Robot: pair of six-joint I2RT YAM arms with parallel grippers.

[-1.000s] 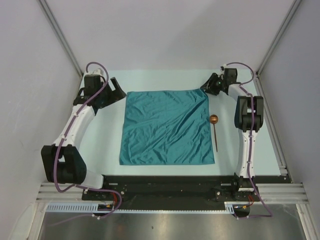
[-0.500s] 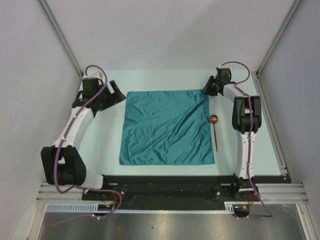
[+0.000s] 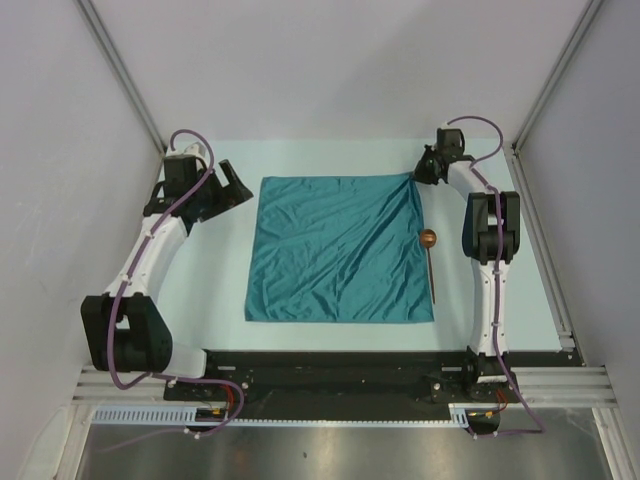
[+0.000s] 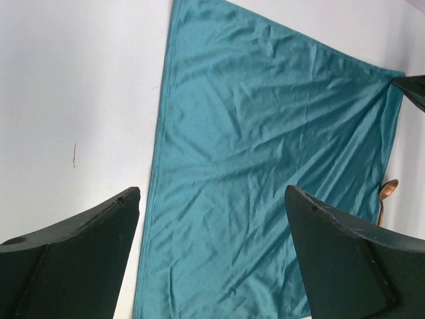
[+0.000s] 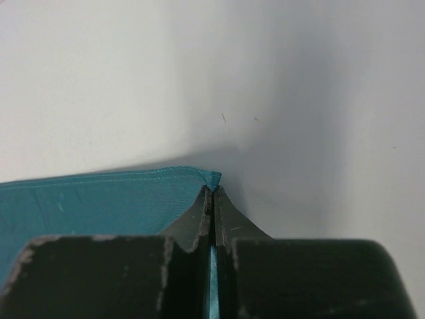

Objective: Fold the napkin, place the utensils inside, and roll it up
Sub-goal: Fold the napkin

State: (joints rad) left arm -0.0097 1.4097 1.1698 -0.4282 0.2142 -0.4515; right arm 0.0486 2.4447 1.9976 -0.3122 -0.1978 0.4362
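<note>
We count 1 napkin point(image 3: 340, 250), 1 spoon point(image 3: 430, 250); napkin's upper-right corner hidden inside clamped right claw point(image 5: 212, 194); left claw point(image 3: 238, 183) wide apart.

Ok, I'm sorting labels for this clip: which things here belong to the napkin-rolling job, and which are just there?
Job:
napkin, its far right corner pinched by the right gripper
spoon, at the napkin's right edge
left gripper, open, near the far left corner

Just there:
table
walls
</note>
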